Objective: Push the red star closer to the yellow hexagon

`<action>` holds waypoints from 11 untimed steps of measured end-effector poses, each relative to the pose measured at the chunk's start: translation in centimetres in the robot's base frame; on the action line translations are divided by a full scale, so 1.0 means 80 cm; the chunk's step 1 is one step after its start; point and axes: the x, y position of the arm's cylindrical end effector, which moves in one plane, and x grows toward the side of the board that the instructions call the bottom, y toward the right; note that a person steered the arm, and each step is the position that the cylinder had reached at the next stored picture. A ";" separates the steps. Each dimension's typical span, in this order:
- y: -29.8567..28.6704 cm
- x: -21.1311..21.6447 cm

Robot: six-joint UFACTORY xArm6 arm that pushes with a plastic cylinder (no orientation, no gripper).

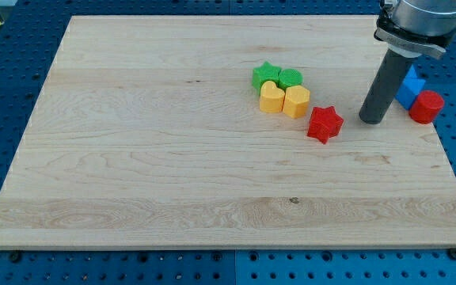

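The red star lies on the wooden board, right of centre. The yellow hexagon sits just up and to the left of it, a small gap between them, and touches a yellow heart on its left. My tip rests on the board to the right of the red star, about a block's width away and not touching it.
A green star and a green round block sit directly above the yellow pair. A blue block and a red cylinder stand near the board's right edge, right of my rod. The board rests on a blue perforated table.
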 end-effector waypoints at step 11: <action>-0.095 0.089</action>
